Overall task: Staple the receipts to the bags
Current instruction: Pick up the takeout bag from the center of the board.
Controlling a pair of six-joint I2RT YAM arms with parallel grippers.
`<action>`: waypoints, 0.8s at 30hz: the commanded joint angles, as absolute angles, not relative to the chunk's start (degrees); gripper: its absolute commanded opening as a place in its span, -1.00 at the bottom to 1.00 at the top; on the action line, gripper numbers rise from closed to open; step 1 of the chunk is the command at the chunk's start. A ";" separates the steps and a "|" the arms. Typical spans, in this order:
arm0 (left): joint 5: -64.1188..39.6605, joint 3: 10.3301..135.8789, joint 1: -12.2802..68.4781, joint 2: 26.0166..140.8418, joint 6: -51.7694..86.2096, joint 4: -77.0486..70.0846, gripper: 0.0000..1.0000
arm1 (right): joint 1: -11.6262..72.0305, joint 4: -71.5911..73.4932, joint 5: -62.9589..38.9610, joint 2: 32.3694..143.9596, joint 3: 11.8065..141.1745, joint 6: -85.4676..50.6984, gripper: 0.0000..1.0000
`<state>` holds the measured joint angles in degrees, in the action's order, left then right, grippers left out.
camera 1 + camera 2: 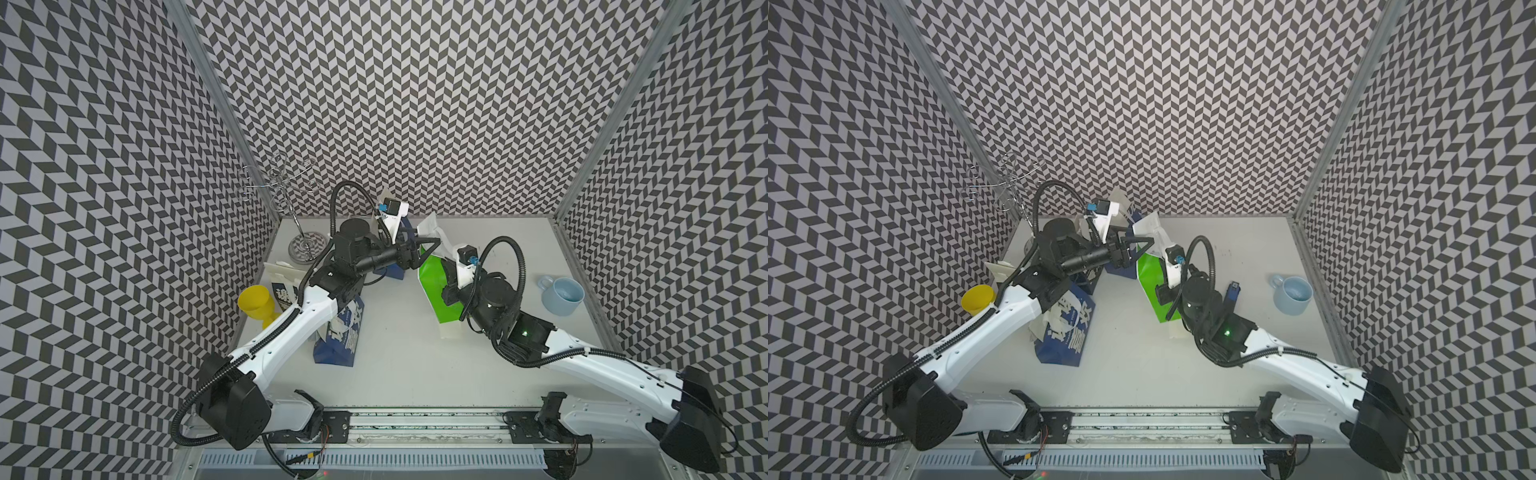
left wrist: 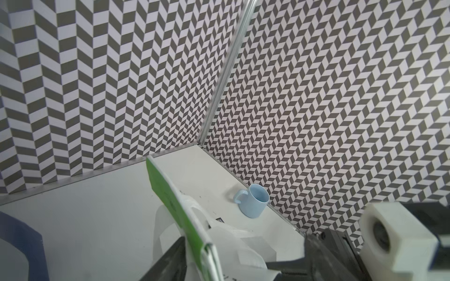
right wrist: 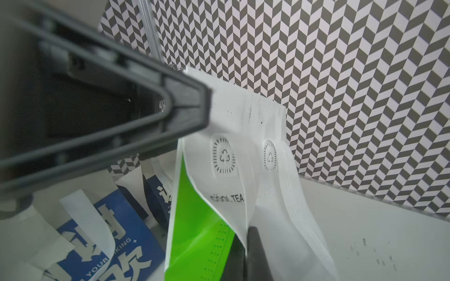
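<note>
Closest to the lens in the right wrist view looms one dark triangular finger (image 3: 185, 107) of the left pincer (image 2: 224, 253), its tip against the white top of the green bag (image 1: 434, 282). That pincer stands wide open, astride the bag's top edge, gripping nothing. The right pincer (image 3: 252, 245) is closed tight on the bag's side wall lower down, and the bag leans between the two arms toward the back of the tabletop (image 1: 415, 374). A cream slip (image 1: 451, 331), probably a receipt, lies at the bag's near end; whether it is tucked under I cannot tell. The dark blue bags (image 1: 343, 336) lie under and beside the left arm.

Main risk, as I judge it: no receipt shows between the open jaws, so closing them may catch only handle and bag lip, and a staple there would fasten nothing. With both pincers on one thin bag, any pull apart could crease or tear the paper. What looks like the blue-black stapler (image 1: 1232, 291) sits behind the right arm; fetching it means letting go, and the leaning bag could topple onto the slip. The left forearm passes over the blue bags and could drag them.
</note>
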<state>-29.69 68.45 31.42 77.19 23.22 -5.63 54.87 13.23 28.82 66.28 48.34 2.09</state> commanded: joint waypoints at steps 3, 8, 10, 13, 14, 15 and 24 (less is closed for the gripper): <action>-22.51 71.90 31.46 80.06 21.62 -0.91 -0.14 | 57.27 18.21 34.15 66.66 46.79 5.43 -1.00; -22.85 71.70 31.49 80.95 20.62 0.65 -0.84 | 57.33 19.09 36.33 65.94 46.31 2.97 -0.91; -21.31 70.92 31.49 79.89 19.82 1.01 -0.97 | 57.22 19.25 37.65 65.45 46.15 2.22 -0.86; -17.86 69.51 31.46 76.97 16.28 1.57 -1.00 | 55.76 17.93 36.97 63.56 45.58 -0.12 -0.34; -16.42 68.98 31.46 75.61 14.73 1.82 -1.00 | 54.42 16.38 35.52 62.37 45.41 -2.46 -0.12; -14.45 68.50 31.45 74.28 13.15 2.29 -1.00 | 52.50 14.34 33.77 60.87 45.11 -5.70 0.00; -12.08 62.62 31.27 67.22 7.33 3.78 -1.00 | 36.68 1.64 18.08 53.20 37.01 -23.38 0.32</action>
